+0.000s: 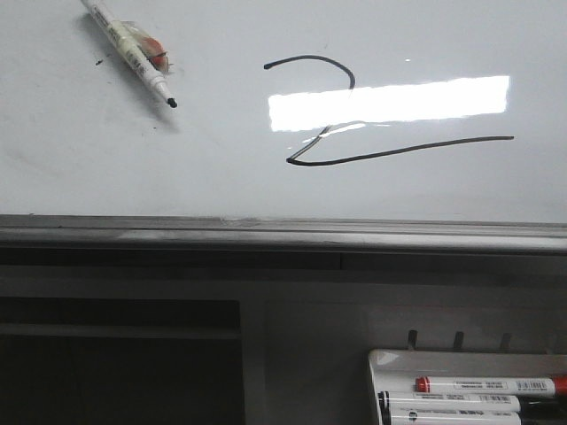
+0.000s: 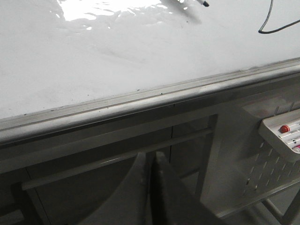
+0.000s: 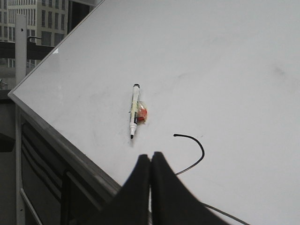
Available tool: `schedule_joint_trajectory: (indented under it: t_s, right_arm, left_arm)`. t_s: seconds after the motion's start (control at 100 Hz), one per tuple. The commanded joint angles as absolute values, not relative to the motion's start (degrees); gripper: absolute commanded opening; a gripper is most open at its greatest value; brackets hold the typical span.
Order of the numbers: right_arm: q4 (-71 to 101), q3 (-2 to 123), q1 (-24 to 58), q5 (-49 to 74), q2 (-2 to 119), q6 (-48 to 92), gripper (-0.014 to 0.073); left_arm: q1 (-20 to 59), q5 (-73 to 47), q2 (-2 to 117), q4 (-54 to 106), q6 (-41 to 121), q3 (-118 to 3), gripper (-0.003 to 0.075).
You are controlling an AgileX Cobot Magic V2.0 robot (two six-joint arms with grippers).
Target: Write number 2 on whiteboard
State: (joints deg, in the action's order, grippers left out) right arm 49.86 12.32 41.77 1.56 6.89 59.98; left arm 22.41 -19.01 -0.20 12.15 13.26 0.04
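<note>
The number 2 (image 1: 354, 115) is drawn on the whiteboard (image 1: 89, 168) — curved top, long tail, glare across its middle. The right gripper (image 3: 150, 161) has its jaws pressed together, empty, with the curve of the 2 just beyond the tips and an uncapped marker (image 3: 135, 110) lying further off. The left gripper (image 2: 151, 161) — jaws also pressed together — sits off the board's grey edge (image 2: 140, 96), the marker tray (image 2: 286, 136) well aside

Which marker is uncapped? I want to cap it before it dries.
The marker lying loose on the whiteboard, upper left of the number 2: marker, black tip bare. The markers in the tray are capped.
</note>
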Motion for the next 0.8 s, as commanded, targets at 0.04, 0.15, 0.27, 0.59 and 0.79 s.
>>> schedule_joint_trajectory:
  t_s: [0.04, 0.15, 0.27, 0.59, 0.79]
  right_arm:
    - [49.7, 13.5, 41.4, -1.6, 7.4, 60.4, -0.0075]
    - [45.8, 11.4, 41.4, -5.9, 7.4, 59.5, -0.0075]
    - [28.9, 6.8, 39.5, -10.3, 7.4, 39.2, -0.0075]
    - [-4.1, -2.2, 22.0, -1.3, 7.1, -3.3, -0.0075]
    - [-4.3, -2.2, 20.1, 5.9, 4.2, -3.7, -0.0075]
  left_arm:
    - [22.3, -15.7, -1.7, 13.1, 12.8, 0.6, -0.0020]
    - [22.3, -15.7, -1.7, 13.1, 12.8, 0.6, -0.0020]
    - [22.3, -15.7, -1.7, 13.1, 12.8, 0.6, -0.0020]
    - [22.3, -15.7, -1.7, 13.1, 12.8, 0.6, -0.0020]
    - [22.3, -15.7, -1.7, 13.1, 12.8, 0.6, -0.0020]
